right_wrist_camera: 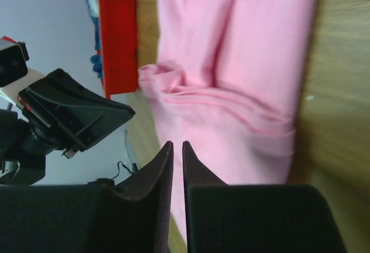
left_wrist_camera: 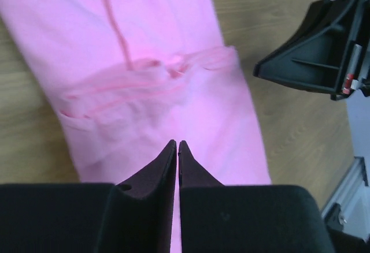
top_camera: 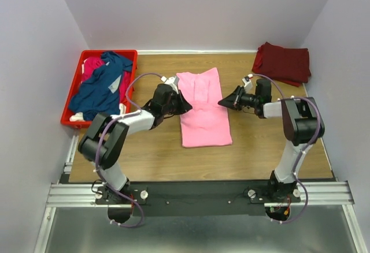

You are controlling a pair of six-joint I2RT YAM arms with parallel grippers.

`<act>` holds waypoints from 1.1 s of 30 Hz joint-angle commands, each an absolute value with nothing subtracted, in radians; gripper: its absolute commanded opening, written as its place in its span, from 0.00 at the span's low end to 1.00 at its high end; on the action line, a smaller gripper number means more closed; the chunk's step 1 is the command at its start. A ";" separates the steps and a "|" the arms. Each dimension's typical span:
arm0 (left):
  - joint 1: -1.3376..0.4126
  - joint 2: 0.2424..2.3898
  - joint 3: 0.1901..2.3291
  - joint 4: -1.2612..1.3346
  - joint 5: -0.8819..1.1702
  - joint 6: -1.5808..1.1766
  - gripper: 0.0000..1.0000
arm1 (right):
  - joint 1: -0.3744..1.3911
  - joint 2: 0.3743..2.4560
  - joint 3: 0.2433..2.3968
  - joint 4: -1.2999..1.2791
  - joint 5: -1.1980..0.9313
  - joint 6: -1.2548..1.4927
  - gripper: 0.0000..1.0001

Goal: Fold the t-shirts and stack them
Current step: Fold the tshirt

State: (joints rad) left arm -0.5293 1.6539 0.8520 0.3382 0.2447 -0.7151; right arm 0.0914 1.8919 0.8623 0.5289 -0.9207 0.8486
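Top: light pink t-shirt (top_camera: 203, 117) lies mid-table, folded narrow. Left gripper (top_camera: 185, 104) and right gripper (top_camera: 222, 101) flank its middle. Maroon t-shirt (top_camera: 282, 62) sits in the far right corner.
Left wrist: jaws all but shut, empty, near a rumpled crease.
Right wrist: same, thin slit, nothing held.
My worry: a pinch catching only the top layer would drag the fold apart.

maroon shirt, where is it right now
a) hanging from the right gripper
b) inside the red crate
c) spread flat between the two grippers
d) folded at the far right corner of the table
d: the maroon shirt lies folded at the far right corner of the table, apart from the pink shirt and the red crate.
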 commanded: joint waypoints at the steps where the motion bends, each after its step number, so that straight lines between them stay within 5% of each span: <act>1: -0.444 1.794 0.902 0.360 0.336 -0.683 0.11 | 0.083 2.059 0.936 0.552 -0.904 0.870 0.17; 12: -0.333 1.919 0.874 0.373 0.385 -0.695 0.11 | 0.058 2.181 0.962 0.586 -0.900 0.865 0.19; 23: -0.396 1.490 0.887 0.060 0.161 -0.555 0.48 | 0.092 1.654 0.899 -0.110 -0.490 0.508 0.44; 29: -0.572 1.301 0.841 -0.153 -0.116 -0.554 0.65 | 0.305 1.470 0.881 -0.472 -0.050 0.449 0.56; 33: -0.685 1.230 0.796 -0.267 -0.213 -0.630 0.77 | 0.389 1.396 0.825 -0.554 0.034 0.515 0.60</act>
